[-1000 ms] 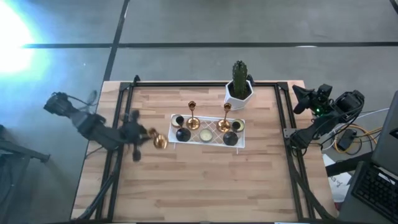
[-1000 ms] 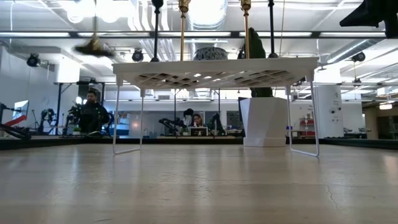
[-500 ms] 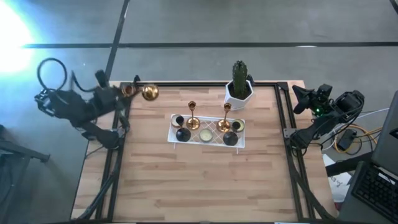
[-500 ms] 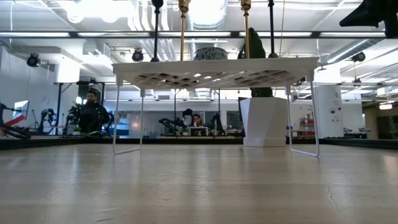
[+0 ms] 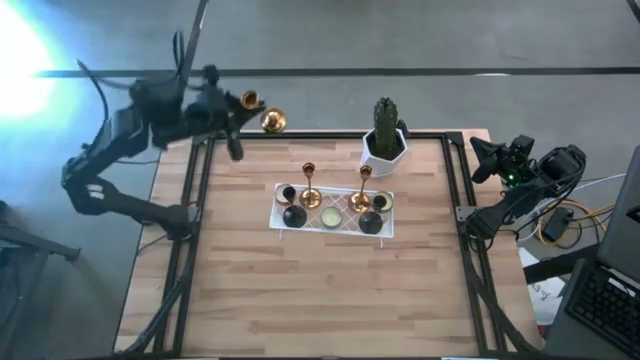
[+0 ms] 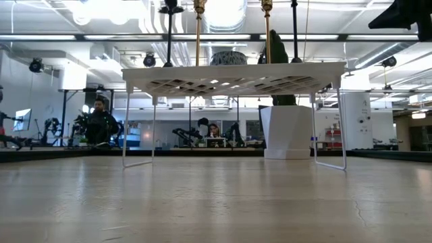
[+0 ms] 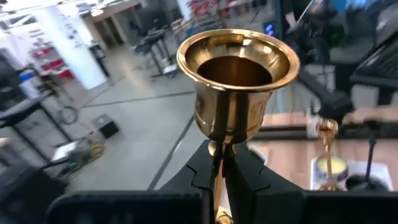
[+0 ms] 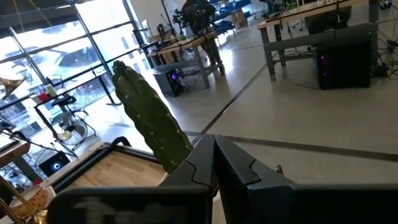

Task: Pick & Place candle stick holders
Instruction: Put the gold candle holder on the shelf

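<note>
My left gripper [image 5: 243, 108] is raised over the table's far left corner, shut on a shiny gold candle stick holder [image 5: 273, 121], whose cup [image 7: 236, 68] fills the left wrist view. Two gold holders [image 5: 310, 186] [image 5: 362, 190] and two black holders [image 5: 293, 215] [image 5: 370, 222] stand on their round bases on the white rack [image 5: 335, 228]. In the low view only their stems [image 6: 198, 34] show above the rack [image 6: 233, 74]. My right gripper [image 5: 480, 155] waits shut and empty beyond the table's far right corner, and it also shows in the right wrist view [image 8: 214, 155]. My left gripper pinches the gold holder's thin stem [image 7: 217, 163] just below the cup, between its two fingers [image 7: 249, 174]. The fingers lie across the stem. The holder is lifted clear of the table and looks tilted in the high view.
A white geometric pot with a green cactus [image 5: 385, 140] stands at the far edge behind the rack. Pale tealights [image 5: 328, 215] lie on the rack between the holders. The rack stands on thin wire legs [image 6: 127, 128]. People show in the room behind.
My left gripper has carried the gold holder from beside the rack's left end toward the table's far edge, up and out of the low view. It has then swung a little toward the right over the far left corner, turning about with the holder.
</note>
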Controlling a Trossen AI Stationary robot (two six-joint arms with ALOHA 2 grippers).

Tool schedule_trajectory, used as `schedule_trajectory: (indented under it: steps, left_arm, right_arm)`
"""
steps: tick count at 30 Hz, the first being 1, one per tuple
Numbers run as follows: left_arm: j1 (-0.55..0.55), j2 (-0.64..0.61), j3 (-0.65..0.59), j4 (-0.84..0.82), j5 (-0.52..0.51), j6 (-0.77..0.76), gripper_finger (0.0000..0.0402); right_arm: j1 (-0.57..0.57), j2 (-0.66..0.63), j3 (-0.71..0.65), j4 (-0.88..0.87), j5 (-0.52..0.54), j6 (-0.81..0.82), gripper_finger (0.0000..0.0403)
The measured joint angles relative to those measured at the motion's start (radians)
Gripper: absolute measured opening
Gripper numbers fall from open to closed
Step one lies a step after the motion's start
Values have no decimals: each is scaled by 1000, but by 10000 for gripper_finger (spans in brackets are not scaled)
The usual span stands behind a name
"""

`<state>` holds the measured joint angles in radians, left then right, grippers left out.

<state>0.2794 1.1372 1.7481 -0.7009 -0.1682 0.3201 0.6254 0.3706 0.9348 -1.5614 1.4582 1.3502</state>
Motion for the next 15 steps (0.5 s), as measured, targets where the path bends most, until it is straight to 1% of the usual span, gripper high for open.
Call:
schedule_trajectory:
  steps: [2, 5, 7, 15]
  left_arm:
    - [83, 39, 48, 10, 121, -15, 20]
    - [160, 113, 124, 13, 219, -31, 20]
    - [169, 170, 172, 11, 249, -52, 20]
    - [159, 376, 389, -24, 308, -116, 20]
  right_arm:
    - [0, 0, 0, 0, 0, 1, 8]
    - [0, 0, 0, 0, 0, 0, 8]
    - [0, 0, 0, 0, 0, 1, 8]
    - [0, 0, 0, 0, 0, 1, 8]
